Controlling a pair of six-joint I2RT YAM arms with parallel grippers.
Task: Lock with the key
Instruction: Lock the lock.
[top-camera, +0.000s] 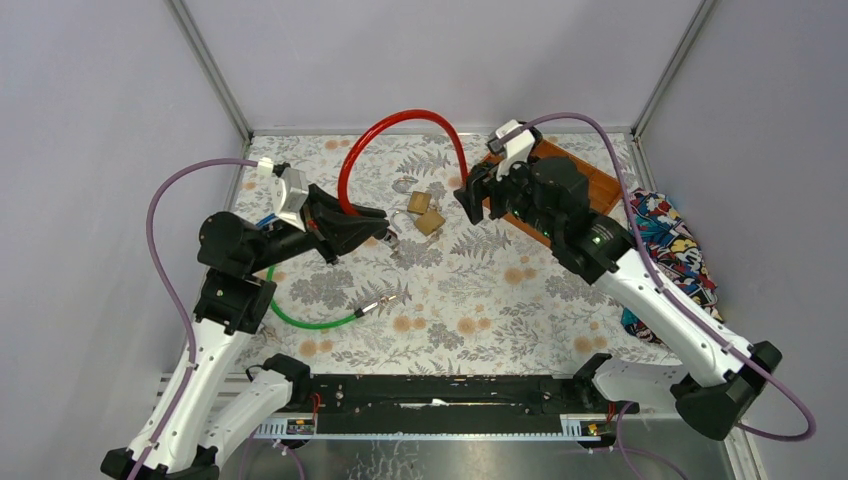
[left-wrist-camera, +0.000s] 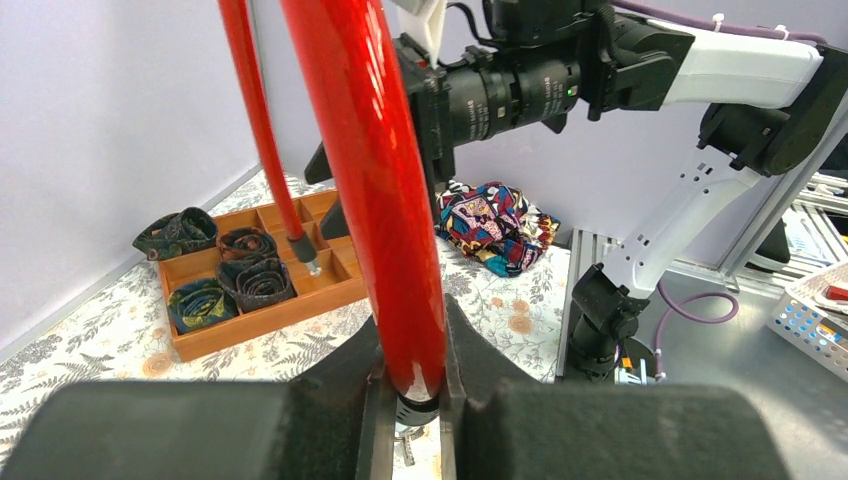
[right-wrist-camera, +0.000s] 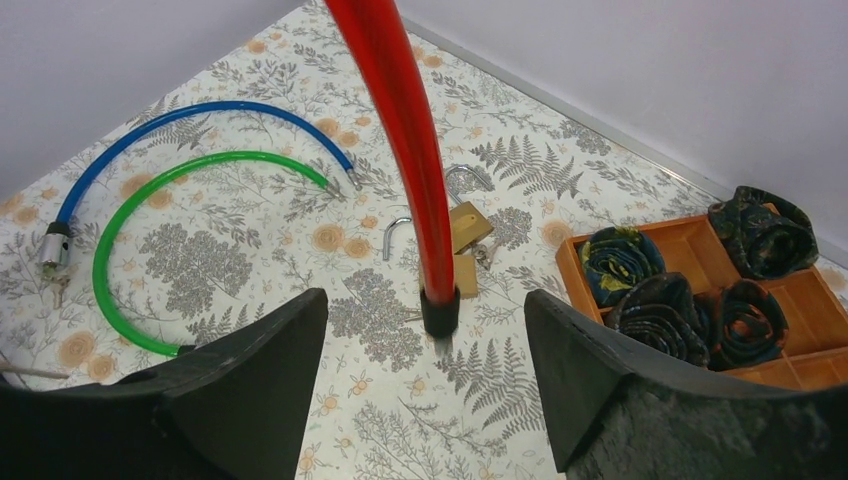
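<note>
**Red cable lock (top-camera: 400, 117) at the far centre of the desk (top-camera: 480, 320).** One end of the lock is clamped between the closed fingers of the left end effector (top-camera: 381, 233), and from there the cable is arched upward and across. Its other end, capped in black (right-wrist-camera: 439, 311), is seen between the widely parted fingers of the right end effector (right-wrist-camera: 426, 305) and is touched by neither. Two brass padlocks (top-camera: 427, 213) are located on the desk, well below this cap. A green cable (top-camera: 300, 322) and a blue cable (right-wrist-camera: 200, 108) are laid flat to the left.
</note>
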